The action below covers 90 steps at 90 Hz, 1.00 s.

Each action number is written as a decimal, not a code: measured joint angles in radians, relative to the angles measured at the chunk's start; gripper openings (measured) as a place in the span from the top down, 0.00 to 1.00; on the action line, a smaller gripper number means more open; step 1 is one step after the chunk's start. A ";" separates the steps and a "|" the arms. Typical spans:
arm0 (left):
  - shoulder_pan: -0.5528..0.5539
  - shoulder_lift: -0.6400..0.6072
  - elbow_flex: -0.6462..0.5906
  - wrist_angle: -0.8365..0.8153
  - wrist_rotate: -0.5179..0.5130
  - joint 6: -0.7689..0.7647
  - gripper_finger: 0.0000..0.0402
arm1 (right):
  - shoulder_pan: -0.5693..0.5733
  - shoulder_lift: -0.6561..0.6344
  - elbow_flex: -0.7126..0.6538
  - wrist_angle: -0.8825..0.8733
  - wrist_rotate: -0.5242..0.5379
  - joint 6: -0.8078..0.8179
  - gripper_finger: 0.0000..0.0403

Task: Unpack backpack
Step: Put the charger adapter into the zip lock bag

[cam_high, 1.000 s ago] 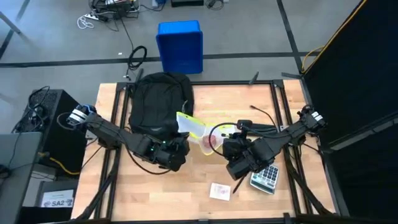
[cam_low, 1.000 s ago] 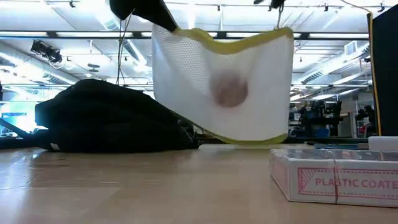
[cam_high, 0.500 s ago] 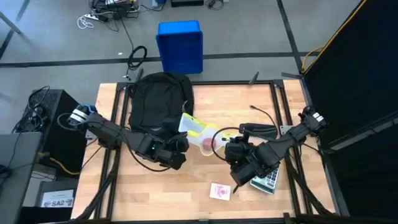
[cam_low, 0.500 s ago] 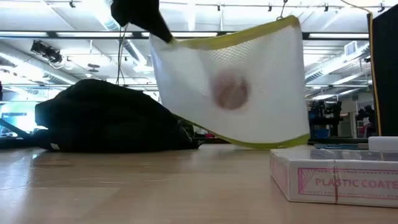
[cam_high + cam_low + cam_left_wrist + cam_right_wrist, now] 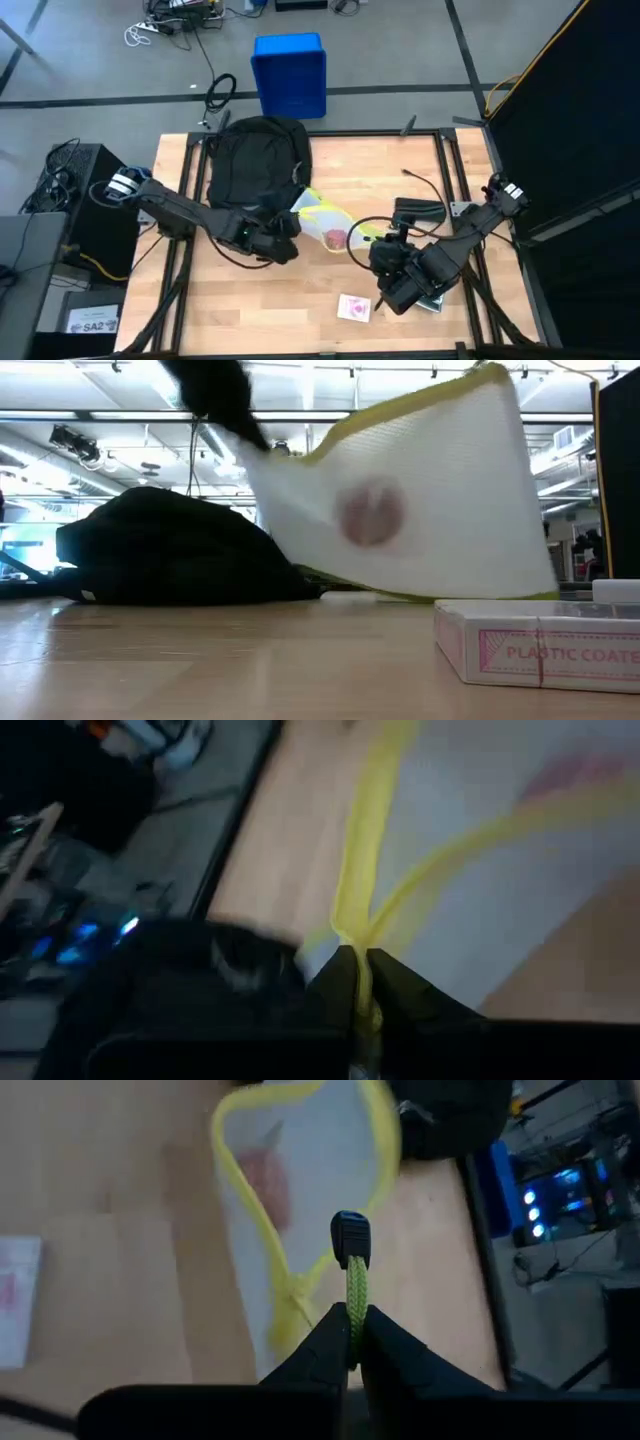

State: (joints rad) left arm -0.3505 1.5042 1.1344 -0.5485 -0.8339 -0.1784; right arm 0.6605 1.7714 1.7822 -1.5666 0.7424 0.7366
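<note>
One backpack (image 5: 256,158); one white mesh pouch (image 5: 322,218); one card box (image 5: 353,308); one blue bin (image 5: 290,74); two arms.

A robotics lab — concrete floor (image 5: 400,40), trailing cables (image 5: 170,25), framed wooden table (image 5: 310,300), industrial ceiling lights (image 5: 90,420).

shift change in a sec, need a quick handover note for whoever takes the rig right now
Left gripper: shut on the yellow trim of the white mesh pouch with yellow edging, just in front of the backpack.
Right gripper: shut on the pouch's yellow-green zipper cord, at mid-table.
Large black soft fabric backpack: lying at the table's far left.
The pouch hangs between both arms above the wooden table, with a pinkish round item inside.
Done: pouch out of the backpack; a grey calculator and a small boxed pack of cards lie near the front edge.
Left: set the pouch down, then check the backpack; its inside is not visible.
</note>
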 joint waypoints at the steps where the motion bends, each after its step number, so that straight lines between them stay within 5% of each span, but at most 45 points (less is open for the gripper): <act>1: 0.002 -0.001 0.002 0.011 0.010 0.016 1.00 | 0.000 0.000 -0.002 0.001 -0.004 0.001 1.00; 19: 0.005 -0.019 0.010 0.059 0.078 0.076 1.00 | 0.001 -0.001 -0.035 0.036 -0.041 0.015 1.00; 46: -0.015 -0.009 -0.010 0.068 0.098 0.044 1.00 | -0.002 0.003 -0.136 0.191 -0.263 -0.009 1.00; 60: -0.026 -0.018 -0.008 0.065 0.051 0.066 1.00 | 0.009 0.000 -0.151 0.141 -0.217 0.028 1.00; 69: -0.016 -0.025 0.001 0.111 0.151 0.106 1.00 | 0.011 -0.010 -0.151 0.147 -0.224 0.032 1.00; 90: -0.016 -0.016 -0.034 0.121 0.148 0.063 1.00 | 0.003 0.000 -0.151 0.167 -0.291 0.031 1.00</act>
State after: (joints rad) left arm -0.3668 1.4887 1.1006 -0.4274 -0.6855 -0.1154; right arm 0.6632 1.7710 1.6314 -1.3997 0.4519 0.7674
